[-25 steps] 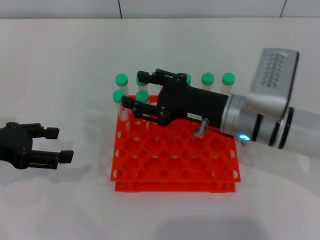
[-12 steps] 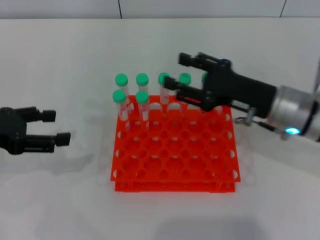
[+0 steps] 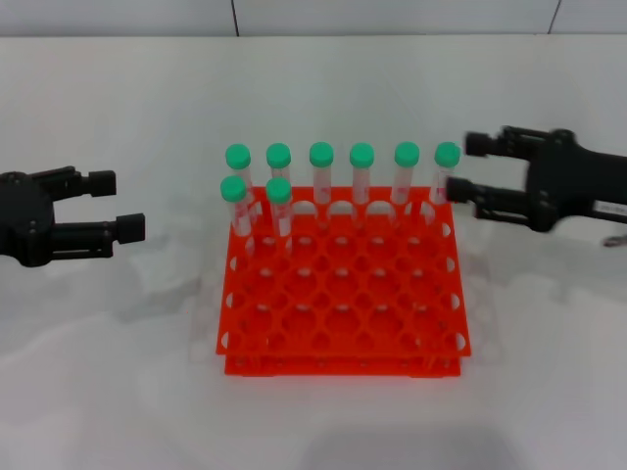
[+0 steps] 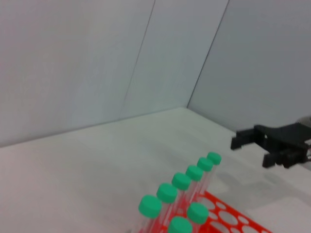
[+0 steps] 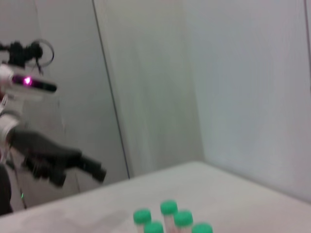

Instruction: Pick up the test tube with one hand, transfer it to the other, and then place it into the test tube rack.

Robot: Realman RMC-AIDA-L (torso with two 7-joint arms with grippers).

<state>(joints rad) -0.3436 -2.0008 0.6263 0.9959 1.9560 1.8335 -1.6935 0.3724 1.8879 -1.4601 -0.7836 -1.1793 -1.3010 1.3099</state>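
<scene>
The orange-red test tube rack (image 3: 343, 366) stands in the middle of the table. Several green-capped test tubes stand upright in it: a full back row (image 3: 361, 186) and two in the second row at the left (image 3: 279, 206). I cannot tell them apart. My right gripper (image 3: 465, 166), black with a white label, is open and empty just right of the rack's back right corner, next to the last tube (image 3: 446, 171). My left gripper (image 3: 118, 204) is open and empty, left of the rack. The left wrist view shows the tubes (image 4: 181, 187), the rack (image 4: 233, 218) and the right gripper (image 4: 252, 148).
The white table (image 3: 118, 372) runs all round the rack. Pale walls stand behind it. The right wrist view shows a few tube caps (image 5: 168, 208) and the left gripper (image 5: 73, 167) far off.
My right gripper has drawn back from over the rack's back left tubes to the right side, open and empty. My left gripper has shifted slightly away from me.
</scene>
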